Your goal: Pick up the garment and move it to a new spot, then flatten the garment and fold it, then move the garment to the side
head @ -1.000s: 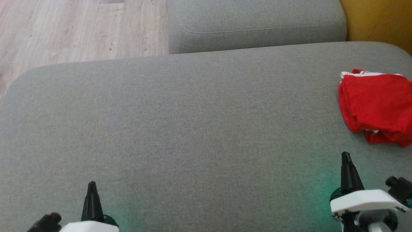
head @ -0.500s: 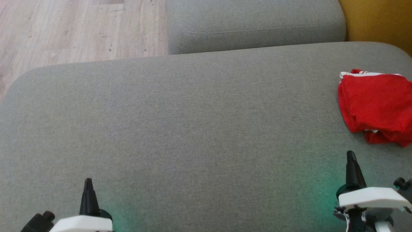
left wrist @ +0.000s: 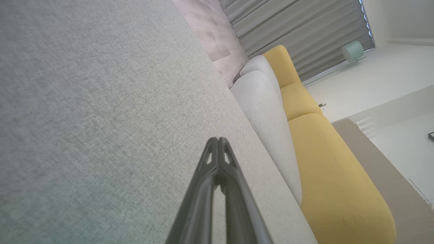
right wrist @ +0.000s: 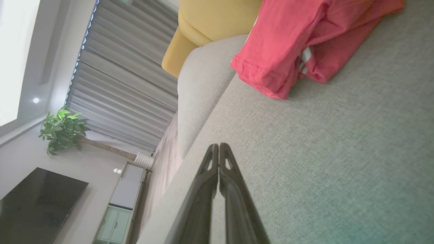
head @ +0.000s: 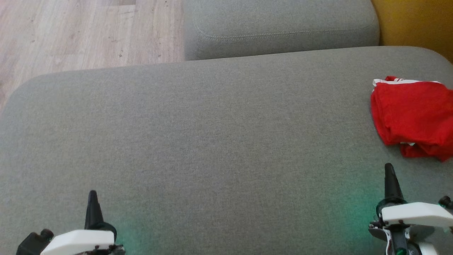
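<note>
The garment [head: 414, 117] is red with a white trim and lies folded in a small stack at the right edge of the grey seat cushion [head: 212, 141]. The right wrist view shows the garment [right wrist: 291, 37] at its top, ahead of the fingers. My right gripper [head: 389, 169] is shut and empty near the lower right, a short way in front of the garment [right wrist: 219, 146]. At the lower left my left gripper [head: 92, 194] is shut and empty over bare cushion [left wrist: 218, 139].
A second grey cushion [head: 279, 24] stands behind the seat. A yellow cushion [head: 421, 21] sits at the back right. Wooden floor [head: 78, 32] lies beyond the seat's far left edge. The seat's wide middle is bare fabric.
Both grippers have drifted slightly outward and a little forward: the left one to the left, the right one to the right. The garment has stayed in place.
</note>
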